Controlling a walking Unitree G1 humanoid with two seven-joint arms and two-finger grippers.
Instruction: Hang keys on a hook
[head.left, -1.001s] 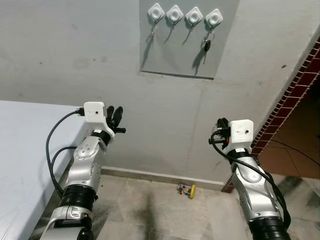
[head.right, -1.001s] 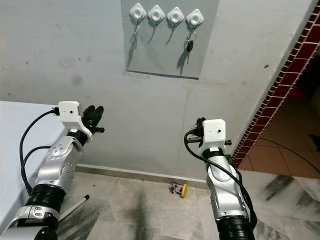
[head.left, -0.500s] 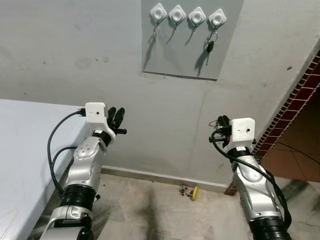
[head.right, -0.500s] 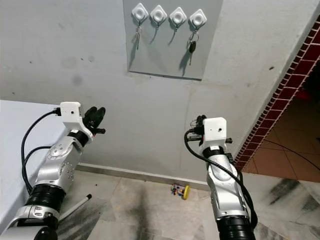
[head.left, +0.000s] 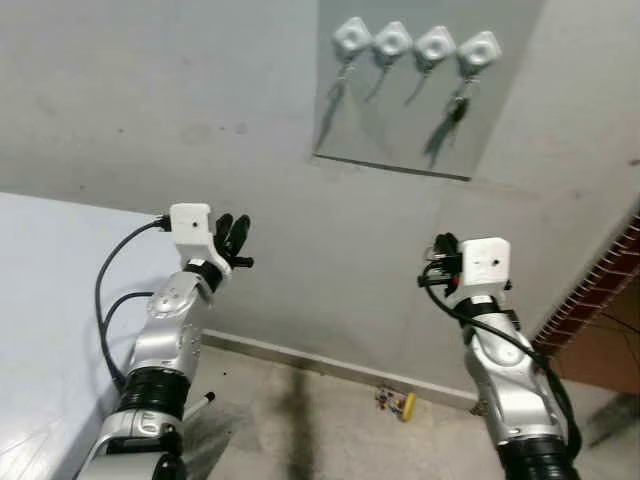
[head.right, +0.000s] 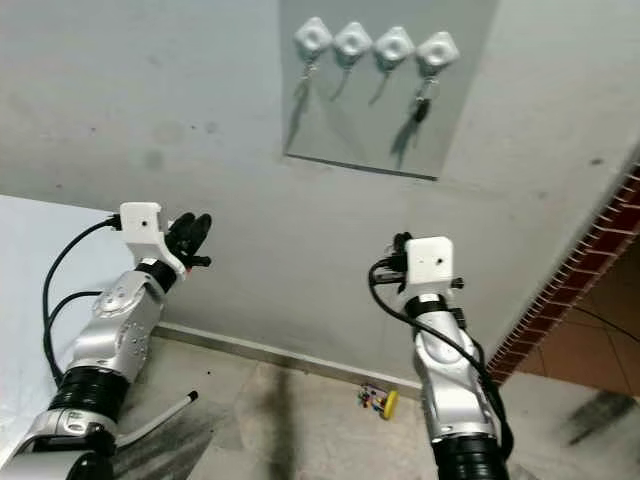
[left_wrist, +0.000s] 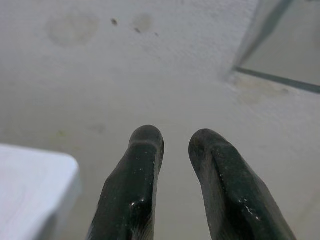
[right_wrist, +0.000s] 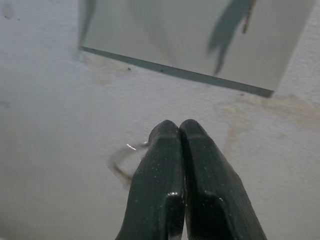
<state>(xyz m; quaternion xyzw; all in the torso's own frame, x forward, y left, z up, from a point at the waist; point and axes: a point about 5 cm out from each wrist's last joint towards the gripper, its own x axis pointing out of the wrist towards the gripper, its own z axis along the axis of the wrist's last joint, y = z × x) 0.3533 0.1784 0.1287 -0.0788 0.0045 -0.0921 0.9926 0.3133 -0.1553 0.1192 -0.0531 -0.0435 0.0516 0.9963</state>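
High on the wall a grey panel (head.left: 400, 130) carries a row of white hooks (head.left: 435, 45). A dark key (head.left: 456, 108) hangs from the rightmost hook (head.left: 479, 50). My right gripper (head.left: 440, 246) is raised below and in front of the panel, well short of the hooks. In the right wrist view its fingers (right_wrist: 165, 165) are pressed together, shut on a thin metal key ring (right_wrist: 122, 161) that sticks out to one side. My left gripper (head.left: 235, 226) is held up toward the bare wall, left of the panel. It is open and holds nothing (left_wrist: 175, 137).
A white tabletop (head.left: 50, 290) lies at my left beside the left arm. A red brick wall edge (head.left: 590, 300) runs down the right. On the tiled floor by the skirting sits a small yellow toy (head.left: 398, 402), and a white stick (head.right: 160, 420) lies near the table.
The whole picture has shifted, so the camera turned left and the panel now sits further right and is blurred. Both arms have moved a little.
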